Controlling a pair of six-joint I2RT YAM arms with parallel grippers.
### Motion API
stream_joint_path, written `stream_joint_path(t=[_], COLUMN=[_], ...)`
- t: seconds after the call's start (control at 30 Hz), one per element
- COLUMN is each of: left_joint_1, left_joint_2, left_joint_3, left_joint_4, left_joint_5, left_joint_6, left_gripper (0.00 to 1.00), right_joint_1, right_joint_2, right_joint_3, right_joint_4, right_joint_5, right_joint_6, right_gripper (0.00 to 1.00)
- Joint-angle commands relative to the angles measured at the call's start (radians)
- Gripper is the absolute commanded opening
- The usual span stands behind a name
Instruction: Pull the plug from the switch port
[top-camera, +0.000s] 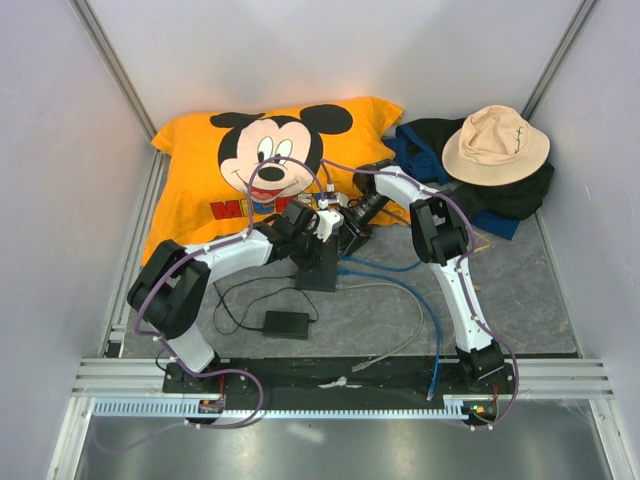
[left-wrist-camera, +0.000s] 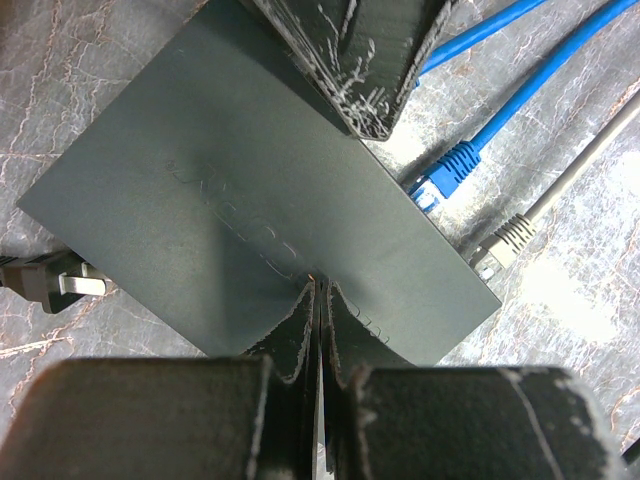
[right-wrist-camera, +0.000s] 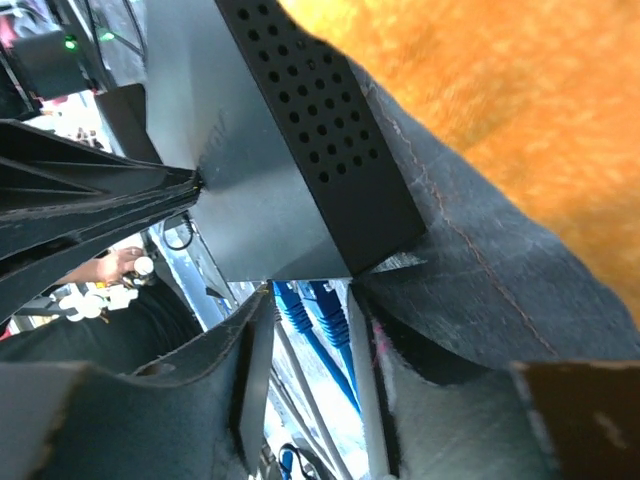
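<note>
The switch (left-wrist-camera: 230, 180) is a flat matte black box lying on the table; it also shows in the top view (top-camera: 322, 266). A blue plug (left-wrist-camera: 445, 178) and a grey plug (left-wrist-camera: 503, 240) sit at its socket edge. My left gripper (left-wrist-camera: 320, 285) is shut, its tips pressed on the switch's top face. My right gripper (right-wrist-camera: 310, 300) is open at the switch's (right-wrist-camera: 260, 200) edge, with two blue plugs (right-wrist-camera: 305, 312) showing between its fingers. One right finger (left-wrist-camera: 350, 60) reaches over the switch's far side. In the top view the left gripper (top-camera: 316, 232) and the right gripper (top-camera: 352, 220) meet above the switch.
A Mickey Mouse pillow (top-camera: 250, 160) lies behind the switch. A tan hat (top-camera: 495, 140) rests on dark clothes at the back right. A black power brick (top-camera: 285, 323) with a thin cord lies in front. Blue cables (top-camera: 400, 270) and a grey cable (top-camera: 400, 335) trail right. A power plug (left-wrist-camera: 55, 282) lies beside the switch's left side.
</note>
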Motion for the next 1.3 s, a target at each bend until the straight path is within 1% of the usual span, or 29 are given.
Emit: stream_joint_path(t=[0.0,0.1,0.27,0.37,0.43,0.67,0.87,0.9,0.93,1.07,1.27], left_joint_1=[-0.014,-0.014,-0.015,-0.015,-0.017,-0.017,-0.017,-0.017,-0.017,-0.017,-0.018], left_joint_2=[0.08,0.082,0.08,0.082,0.082,0.085,0.086,0.085,0.085,0.085,0.083], left_joint_3=[-0.034,-0.034,-0.034,-0.034,-0.034,-0.031,-0.033,-0.033,-0.033,-0.033,-0.034], left_joint_4=[-0.07,-0.07,-0.07,-0.07,-0.07,-0.068,-0.07,-0.07,-0.07,-0.07,-0.068], left_joint_5=[-0.047,-0.045,-0.045,-0.042,-0.042,-0.04,-0.04,-0.039,-0.04,-0.039,-0.036], left_joint_6=[0.032,0.034,0.034,0.031,0.029,0.026,0.023,0.023,0.023,0.023,0.023], left_gripper=[0.02,0.02,0.02,0.02,0.02,0.02,0.02,0.02,0.02,0.02,0.02], right_joint_1=[0.023,0.022,0.014,0.013,0.013,0.014,0.013,0.014,0.013,0.013,0.008], right_joint_2=[0.105,0.11,0.119,0.122,0.127,0.128,0.13,0.13,0.13,0.132,0.148], right_joint_3=[-0.031,-0.019,-0.008,-0.002,0.003,0.008,0.011,0.011,0.011,0.015,0.05], right_joint_4=[0.147,0.147,0.146,0.144,0.143,0.144,0.144,0.143,0.144,0.135,0.078], right_joint_5=[0.325,0.32,0.303,0.303,0.302,0.303,0.303,0.303,0.305,0.321,0.355], right_joint_6=[-0.092,-0.083,-0.065,-0.059,-0.052,-0.046,-0.048,-0.049,-0.048,-0.058,-0.106], right_gripper=[0.41,0.36,0.34,0.31,0.27,0.23,0.11,0.01,0.0,0.0,0.0])
